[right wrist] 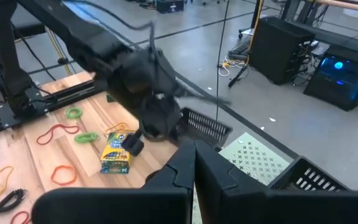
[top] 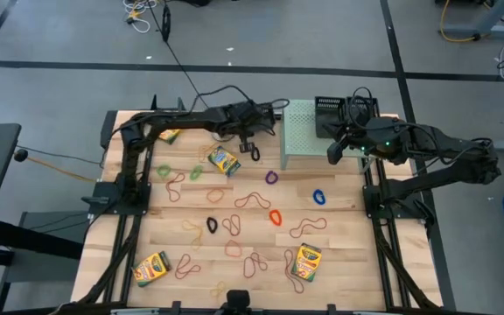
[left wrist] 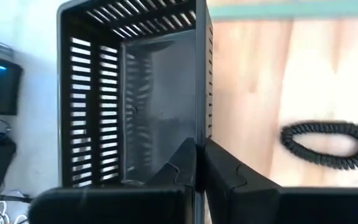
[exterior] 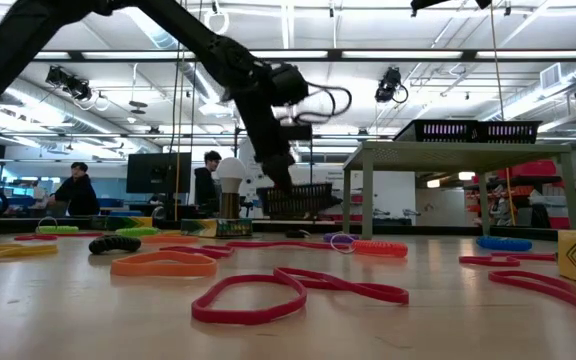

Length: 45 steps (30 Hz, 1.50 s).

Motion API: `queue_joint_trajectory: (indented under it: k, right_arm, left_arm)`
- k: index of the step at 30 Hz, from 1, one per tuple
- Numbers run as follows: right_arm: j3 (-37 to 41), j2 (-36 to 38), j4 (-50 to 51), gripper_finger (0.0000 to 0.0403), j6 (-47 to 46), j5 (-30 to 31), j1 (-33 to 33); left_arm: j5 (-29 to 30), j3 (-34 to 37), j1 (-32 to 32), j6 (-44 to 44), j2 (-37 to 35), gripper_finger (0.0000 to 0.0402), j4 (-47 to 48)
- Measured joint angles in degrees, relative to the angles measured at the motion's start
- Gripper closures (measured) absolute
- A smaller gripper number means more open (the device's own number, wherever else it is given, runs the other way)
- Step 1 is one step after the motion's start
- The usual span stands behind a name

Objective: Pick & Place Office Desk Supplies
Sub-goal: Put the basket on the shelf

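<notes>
A small black mesh basket point(exterior: 294, 199) hangs above the table near the pale green riser point(top: 298, 131), with my left gripper point(top: 250, 144) shut on it. More black baskets point(top: 335, 114) stand on the riser's top. Yellow-and-green crayon boxes point(top: 224, 161) point(top: 151, 269) point(top: 307, 262) lie on the wood among several rubber bands point(top: 275, 217), red, orange, purple and blue. My right gripper point(top: 331, 153) hovers shut and holding nothing at the riser's right side, high above the table. My left gripper holds the basket by one side wall at its top rim point(left wrist: 199, 134), one finger point(left wrist: 178, 163) inside the basket and the other point(left wrist: 229, 167) outside. The fingers slant down from above. The basket hangs below them, opening up, clear of the table.
A black coiled band point(left wrist: 328, 144) lies on the wood below the held basket. A white ball on a metal base point(exterior: 230, 172) shows at the far side. People sit in the room beyond the table point(exterior: 73, 190). The table's near half holds only flat bands and boxes.
</notes>
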State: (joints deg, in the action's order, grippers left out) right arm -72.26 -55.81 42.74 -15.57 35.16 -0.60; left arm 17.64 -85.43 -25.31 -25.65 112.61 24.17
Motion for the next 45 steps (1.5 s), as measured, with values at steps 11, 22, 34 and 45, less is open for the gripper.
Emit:
queue_joint_trajectory:
  k: [11, 22, 34, 45]
  right_arm:
    - [0.0, 0.0, -0.1, 0.0394, 0.0, 0.2, 0.0]
    - [0.0, 0.0, 0.0, 0.0394, 1.1, 0.2, 0.0]
    - [0.0, 0.0, 0.4, 0.0394, 2.5, -6.3, 0.0]
    - [0.0, 0.0, 0.4, 0.0394, 3.0, -6.6, 0.0]
  left_arm:
    - [-0.1, 0.0, 3.4, -1.3, -16.6, 0.0386, 10.5]
    - [-15.2, 5.2, 15.3, -12.0, -22.0, 0.0386, 22.3]
    - [-10.2, 17.3, 26.7, -34.8, -8.8, 0.0385, -0.8]
    - [-6.4, 16.8, 28.7, -28.0, -8.5, 0.0309, -2.1]
